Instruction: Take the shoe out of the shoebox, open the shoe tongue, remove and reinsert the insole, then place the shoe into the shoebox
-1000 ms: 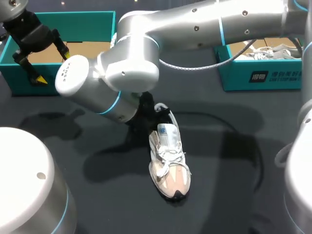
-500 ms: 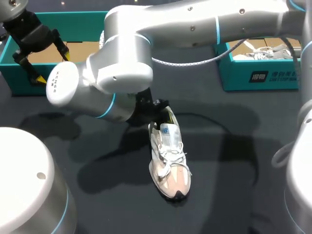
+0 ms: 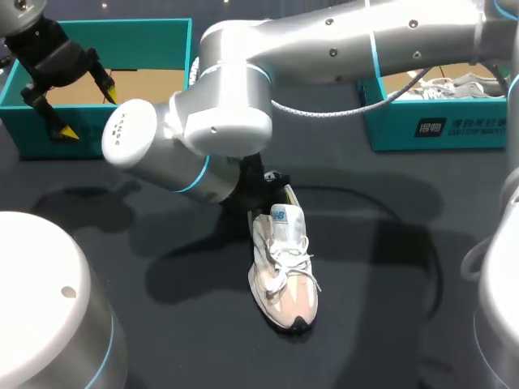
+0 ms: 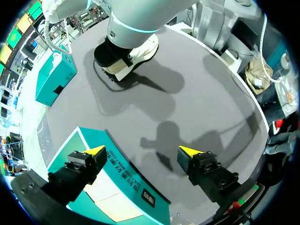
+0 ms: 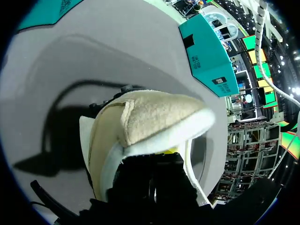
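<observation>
Jaws of the left gripper (image 4: 142, 151) stand released and empty, well apart from the shoe (image 3: 282, 267), over the teal shoebox (image 3: 146, 36) beyond the shoe's heel. The right gripper (image 5: 165, 154) is clenched and sunk in the shoe's heel opening, under a beige, foam-edged flap. The shoe stands on the table (image 3: 389, 308), out of the box. Step in hand, as judged: opening the tongue or lifting the insole. The next move calls for a sure pinch on the insole's heel edge and a pull upward without dragging the shoe.

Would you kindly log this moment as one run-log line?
shoe: upright on table, unboxed | right gripper: at shoe's heel, closed | left gripper: open, over left box edge
</observation>
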Available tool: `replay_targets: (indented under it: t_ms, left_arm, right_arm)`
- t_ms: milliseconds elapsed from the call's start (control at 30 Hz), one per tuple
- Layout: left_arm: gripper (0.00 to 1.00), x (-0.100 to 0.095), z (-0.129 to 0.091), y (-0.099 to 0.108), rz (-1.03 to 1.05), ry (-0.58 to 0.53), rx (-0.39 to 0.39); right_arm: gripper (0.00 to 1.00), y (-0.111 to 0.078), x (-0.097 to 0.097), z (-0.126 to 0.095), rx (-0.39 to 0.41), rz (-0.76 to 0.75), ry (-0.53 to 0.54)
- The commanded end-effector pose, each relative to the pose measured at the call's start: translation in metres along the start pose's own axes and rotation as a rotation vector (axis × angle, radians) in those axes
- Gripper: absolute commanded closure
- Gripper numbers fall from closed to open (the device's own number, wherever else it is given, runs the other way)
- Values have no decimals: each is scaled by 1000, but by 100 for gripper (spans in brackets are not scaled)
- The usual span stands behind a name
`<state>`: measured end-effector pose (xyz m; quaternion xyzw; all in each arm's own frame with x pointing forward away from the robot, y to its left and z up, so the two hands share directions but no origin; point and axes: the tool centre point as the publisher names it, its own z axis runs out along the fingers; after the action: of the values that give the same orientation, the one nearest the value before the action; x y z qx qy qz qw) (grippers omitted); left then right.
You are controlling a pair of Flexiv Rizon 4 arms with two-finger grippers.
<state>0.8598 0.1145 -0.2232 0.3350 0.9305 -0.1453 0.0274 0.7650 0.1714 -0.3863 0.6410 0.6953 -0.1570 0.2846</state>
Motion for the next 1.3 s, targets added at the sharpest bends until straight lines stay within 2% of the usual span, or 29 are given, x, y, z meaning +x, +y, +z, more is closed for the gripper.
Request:
replay_targets:
  t_ms: [33, 167, 300, 467, 633, 900, 1067, 1300]
  left_arm:
    - [0, 0, 0, 0, 1, 1, -2]
    - [0, 0, 0, 0, 1, 1, -2]
    - [0, 0, 0, 0, 1, 1, -2]
    - [0, 0, 0, 0, 1, 1, -2]
    - [0, 0, 0, 0, 1, 1, -2]
    - [0, 0, 0, 0, 1, 1, -2]
    - [0, 0, 0, 0, 1, 1, -2]
    - [0, 0, 0, 0, 1, 1, -2]
  right_arm:
    - [100, -3, 2, 18, 12, -42, 236]
    - [100, -4, 18, 9, 35, -97, 360]
    - [100, -6, 18, -5, 24, -125, 427]
    - [100, -7, -4, -28, -43, -104, 392]
    - [100, -8, -19, -39, -92, -74, 286]
    - [100, -19, -25, -25, -81, -45, 174]
    - [100, -21, -20, -12, -54, -60, 191]
    - [100, -20, 2, 4, -6, -91, 265]
